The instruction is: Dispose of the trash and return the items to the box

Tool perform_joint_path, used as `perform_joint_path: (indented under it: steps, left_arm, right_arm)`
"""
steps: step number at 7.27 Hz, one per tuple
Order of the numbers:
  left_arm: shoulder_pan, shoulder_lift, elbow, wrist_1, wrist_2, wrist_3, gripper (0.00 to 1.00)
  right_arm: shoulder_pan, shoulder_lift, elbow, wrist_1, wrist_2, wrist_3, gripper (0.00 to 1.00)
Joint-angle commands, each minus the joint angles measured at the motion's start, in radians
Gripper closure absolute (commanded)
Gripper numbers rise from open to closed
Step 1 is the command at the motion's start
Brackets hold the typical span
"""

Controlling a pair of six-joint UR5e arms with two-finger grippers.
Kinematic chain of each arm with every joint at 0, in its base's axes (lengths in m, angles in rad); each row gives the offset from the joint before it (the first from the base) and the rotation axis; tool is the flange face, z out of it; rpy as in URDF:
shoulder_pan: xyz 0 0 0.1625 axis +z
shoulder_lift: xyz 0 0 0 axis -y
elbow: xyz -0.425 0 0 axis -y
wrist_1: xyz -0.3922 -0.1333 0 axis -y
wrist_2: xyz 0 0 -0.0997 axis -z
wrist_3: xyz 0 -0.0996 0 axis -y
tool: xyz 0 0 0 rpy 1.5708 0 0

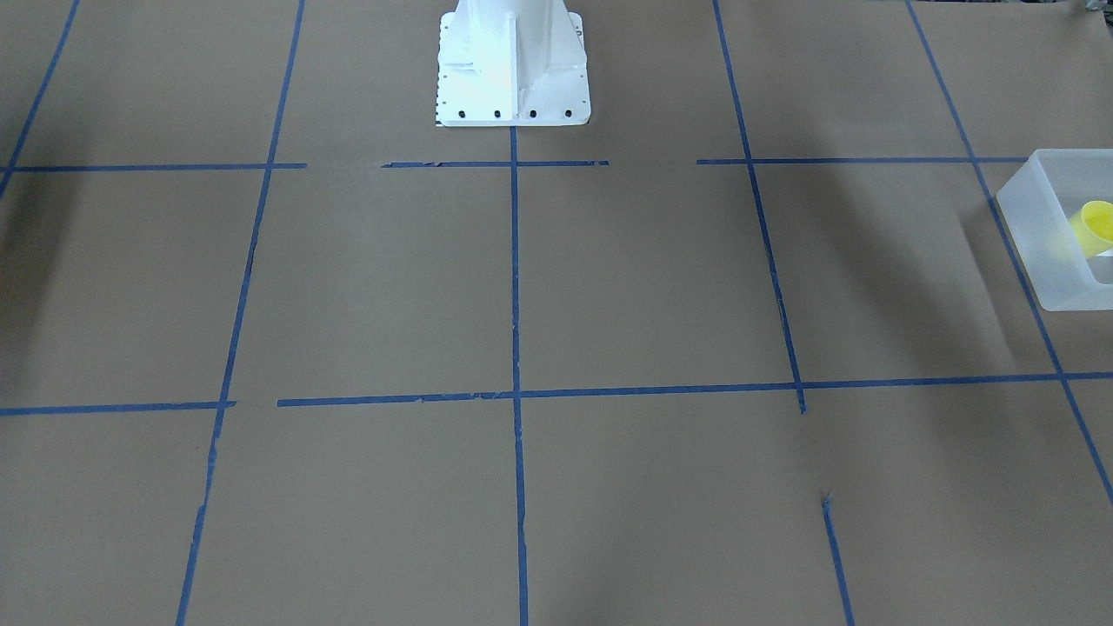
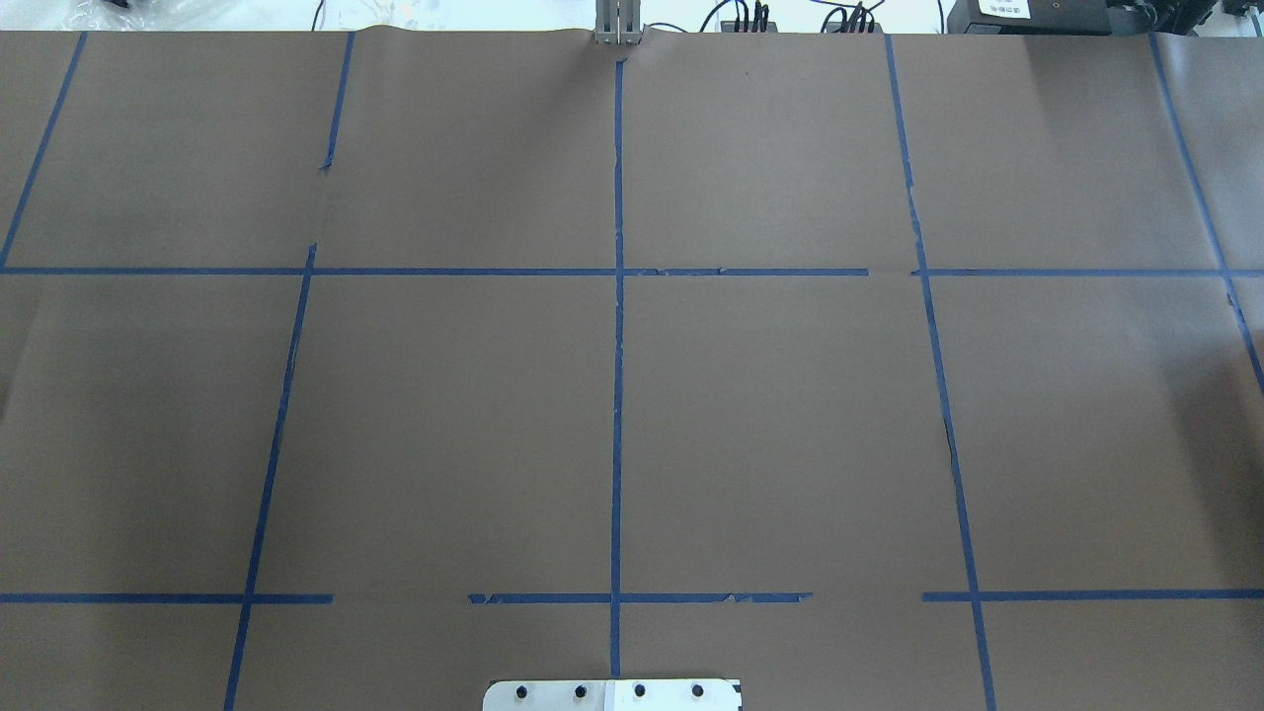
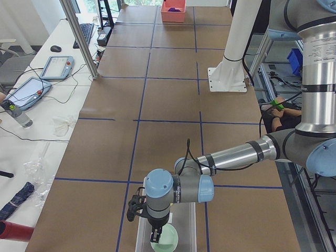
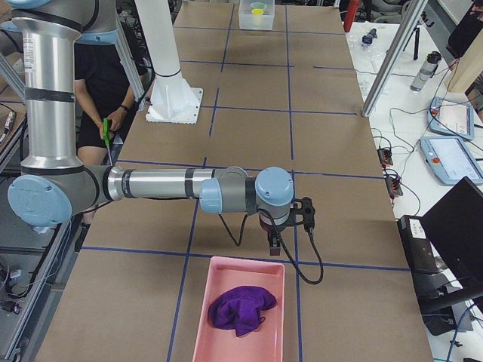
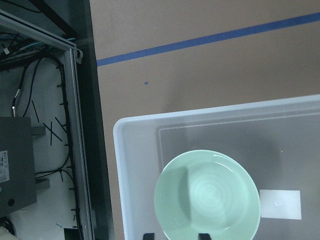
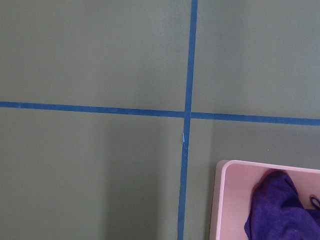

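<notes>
Hanging wrist-down over pale green bowl (image 5: pixel 207 195) in box (image 5: pixel 135 150), left fingers (image 5: pixel 148 236) spread.

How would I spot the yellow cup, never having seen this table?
Find the frosted white bin at the end of the table on the robot's left. Inside is the yellow cup; its neighbour, the bowl, is pale green and wide.

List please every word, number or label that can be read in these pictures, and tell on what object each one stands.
No text can be read in any view.
On the black device, the white sticker: print too small to read.
On the grey box: small markings, blurred.
Inside the translucent bin, the white label: looks blank.
On the tablet screens: too small to read.
</notes>
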Motion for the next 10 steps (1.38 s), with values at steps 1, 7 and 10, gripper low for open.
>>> perform_joint_path:
  steps: [1, 7, 10]
  left_arm:
    - [-0.009, -0.008, -0.062, 0.010, -0.004, -0.009, 0.00]
    - [0.052, -0.008, -0.254, 0.016, -0.281, -0.317, 0.00]
    - [0.141, -0.008, -0.304, 0.015, -0.271, -0.385, 0.00]
  right_arm:
    - [0.000, 0.000, 0.000, 0.000, 0.003, 0.000, 0.00]
    - [0.000, 0.008, 0.001, 0.002, 0.003, 0.000, 0.00]
    - [0.000, 0.008, 0.001, 0.002, 0.003, -0.002, 0.00]
